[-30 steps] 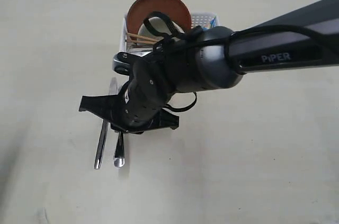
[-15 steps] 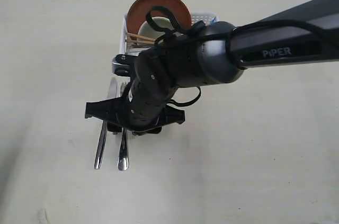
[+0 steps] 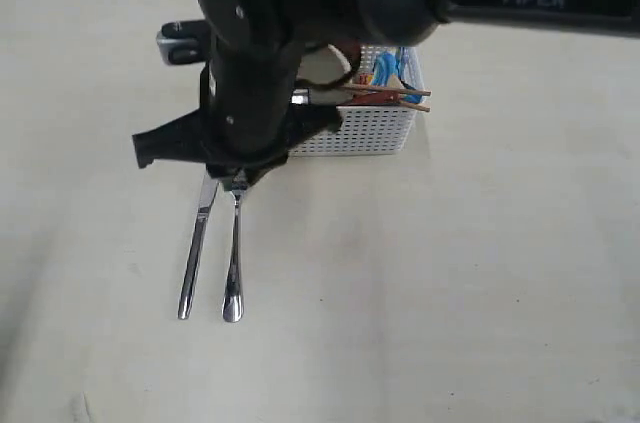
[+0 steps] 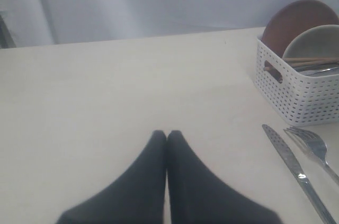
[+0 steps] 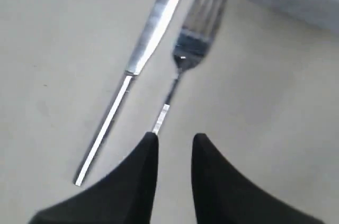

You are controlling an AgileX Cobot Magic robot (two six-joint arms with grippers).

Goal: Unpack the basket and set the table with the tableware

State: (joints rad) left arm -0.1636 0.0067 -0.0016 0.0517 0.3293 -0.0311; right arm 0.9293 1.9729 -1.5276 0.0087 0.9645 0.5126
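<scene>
Tableware is lying directly beneath the right gripper, whose fingers are standing apart with nothing between them, hanging above the desk. Just under its tips the steel fork is resting flat, and the steel knife is lying beside it, close but not touching, both handles pointing away from the basket. That white basket is sitting on the desk just past the tines and blade tip, holding the brown plate on edge with the off-white bowl leaning in front of it, while the chopsticks are poking out over its rim. Off to the side, the left gripper is showing its fingers pressed together over bare desk.
</scene>
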